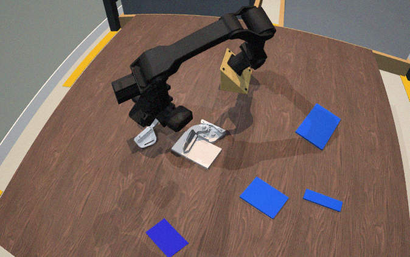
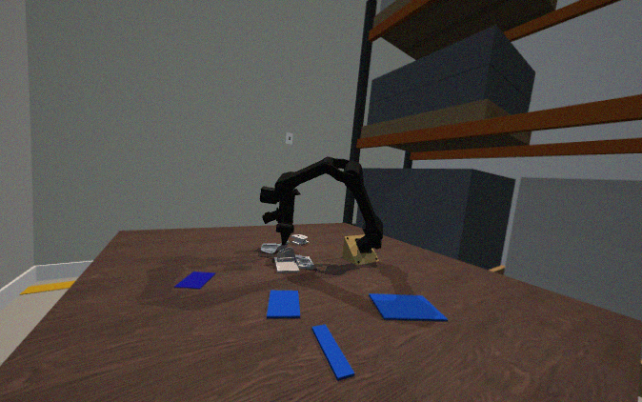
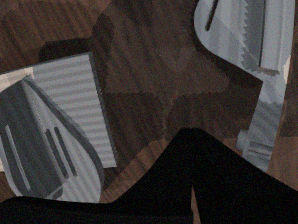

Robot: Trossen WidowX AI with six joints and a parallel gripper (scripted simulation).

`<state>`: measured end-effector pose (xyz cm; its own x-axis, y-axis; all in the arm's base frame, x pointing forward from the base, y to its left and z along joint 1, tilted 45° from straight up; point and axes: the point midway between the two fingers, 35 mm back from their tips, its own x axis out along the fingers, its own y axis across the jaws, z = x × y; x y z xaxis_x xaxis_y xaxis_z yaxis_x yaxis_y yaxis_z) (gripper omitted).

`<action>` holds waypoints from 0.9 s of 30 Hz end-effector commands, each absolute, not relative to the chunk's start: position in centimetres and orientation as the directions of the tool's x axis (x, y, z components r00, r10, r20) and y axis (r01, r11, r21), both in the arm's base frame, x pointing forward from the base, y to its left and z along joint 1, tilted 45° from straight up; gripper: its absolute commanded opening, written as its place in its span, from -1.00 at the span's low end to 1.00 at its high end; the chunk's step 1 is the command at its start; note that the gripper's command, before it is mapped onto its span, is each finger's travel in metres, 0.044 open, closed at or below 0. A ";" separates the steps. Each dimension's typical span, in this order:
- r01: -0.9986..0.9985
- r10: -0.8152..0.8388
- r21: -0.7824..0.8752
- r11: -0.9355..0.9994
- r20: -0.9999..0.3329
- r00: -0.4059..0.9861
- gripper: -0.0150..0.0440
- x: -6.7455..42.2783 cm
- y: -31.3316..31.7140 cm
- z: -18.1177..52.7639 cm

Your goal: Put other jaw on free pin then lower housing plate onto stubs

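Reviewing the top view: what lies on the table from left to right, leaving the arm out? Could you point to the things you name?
Loose grey jaw (image 1: 145, 138) (image 2: 270, 248) (image 3: 227, 35) → dark blue rectangle (image 1: 166, 237) (image 2: 195, 280) → pale base with the other jaw on it (image 1: 207, 153) (image 2: 287, 268) (image 3: 75, 80) → blue rectangle nearest the narrow strip (image 1: 264, 197) (image 2: 284, 304) → narrow blue strip (image 1: 323, 200) (image 2: 332, 351)

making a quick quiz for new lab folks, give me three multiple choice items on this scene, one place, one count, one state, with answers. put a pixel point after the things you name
1. Where is the loose jaw?
a) on a blue panel
b) on the wooden table, apart from the base
c) on the yellow mount

2. How many blue or violet-blue flat pieces lie on the table?
a) two
b) three
c) four

3. How is the hand?
a) shut, holding nothing
b) wide open
c) shut on a blue strip

Answers:
1 b: the loose jaw (image 1: 145, 139) (image 2: 270, 248) lies beside the base (image 1: 204, 152) (image 2: 287, 265).
2 c: three blue, one violet-blue.
3 a: the hand's (image 2: 284, 243) fingers meet, with nothing between.
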<state>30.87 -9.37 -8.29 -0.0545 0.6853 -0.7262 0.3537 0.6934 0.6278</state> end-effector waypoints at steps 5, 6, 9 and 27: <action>0.361 0.689 0.629 0.689 -0.723 -0.053 -0.49 30.7 -8.3 -9.3; 0.361 0.689 0.629 0.688 -0.723 -0.053 -0.49 30.6 -8.2 -9.3; 0.361 0.689 0.629 0.688 -0.723 -0.053 -0.49 30.6 -8.2 -9.4; 0.361 0.686 0.627 0.691 -0.726 -0.053 -0.49 29.8 -10.0 -11.0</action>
